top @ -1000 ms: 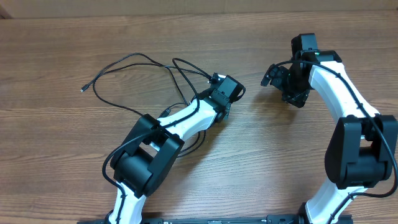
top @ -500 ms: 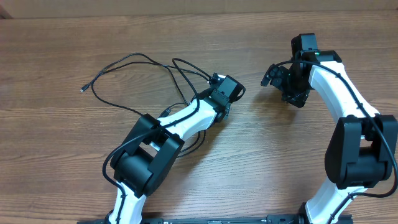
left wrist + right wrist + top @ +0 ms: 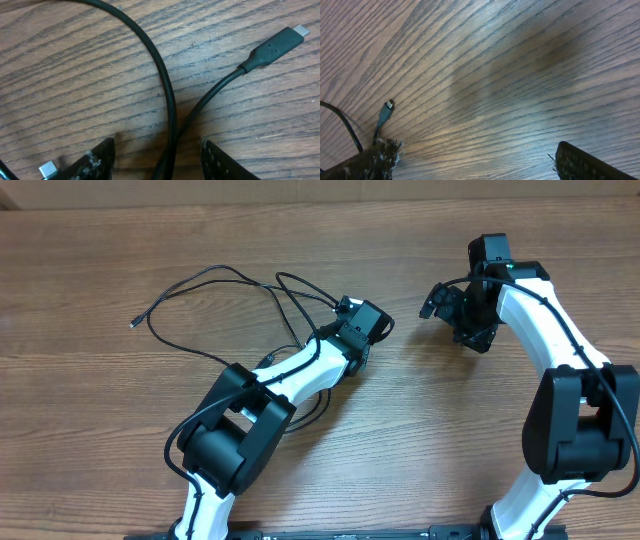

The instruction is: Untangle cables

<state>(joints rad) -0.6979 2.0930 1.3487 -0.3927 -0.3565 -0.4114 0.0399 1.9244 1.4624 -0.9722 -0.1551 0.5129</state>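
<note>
Wood-grain tabletop (image 3: 100,460), perhaps cardboard (image 3: 300,190) beyond far edge, cables (image 3: 215,275) looped far-left, left gripper (image 3: 156,150) apart astride two, right gripper (image 3: 477,152) spread wide.

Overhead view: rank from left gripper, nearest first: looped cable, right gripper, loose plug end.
1. looped cable, running right up to the left gripper
2. right gripper, across the gap at image right
3. loose plug end, far image left

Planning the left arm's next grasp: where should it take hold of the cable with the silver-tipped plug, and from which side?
Grip the black plug body just behind its silver tip, coming straight down from above and closing across its width. It lies flat and alone on the table; nearer the left gripper the two cables converge.
</note>
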